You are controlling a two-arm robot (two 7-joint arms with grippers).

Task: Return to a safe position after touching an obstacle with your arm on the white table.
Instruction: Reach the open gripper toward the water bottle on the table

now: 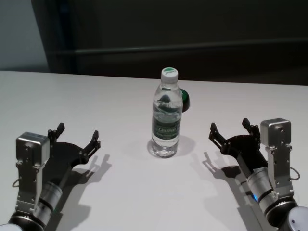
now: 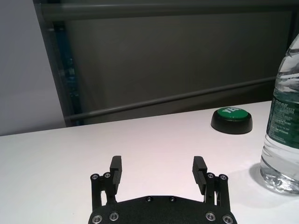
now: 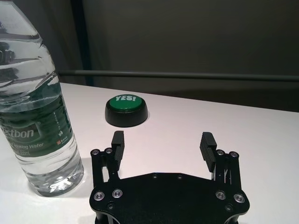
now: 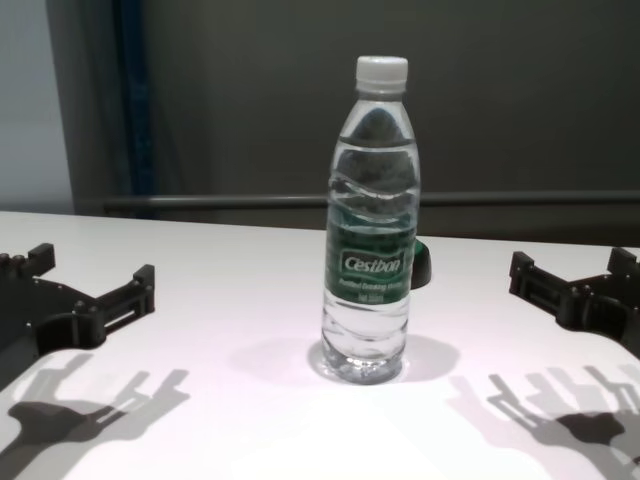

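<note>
- L gripper (image 1: 77, 136) near the table's front edge on the robot's left, just above the white table (image 1: 96, 96); fingers spread wide, nothing betw. them. Left wrist view shows the same: both pads (image 2: 115, 169) well apart, bare tabletop in the gap.
- R gripper (image 1: 230, 130) mirrors it on the robot's right, also low over the table, fingers wide open & empty.
- Both grippers well apart from the bottle, one on each side; neither touches it.
- Cestbon water bottle (image 1: 166, 115) stands upright about mid-table, betw. the two grippers & a bit farther out. Clear plastic, white screw cap, green label, water nearly to the shoulder.
- Green "YES!" button (image 3: 126, 110) w/ black base sits on the table beyond the bottle, slightly to the robot's right; mostly hidden behind the bottle in head & chest views, plain in both wrist views.
- Past the far table edge: dark wall w/ a horizontal rail (image 4: 230, 202).
</note>
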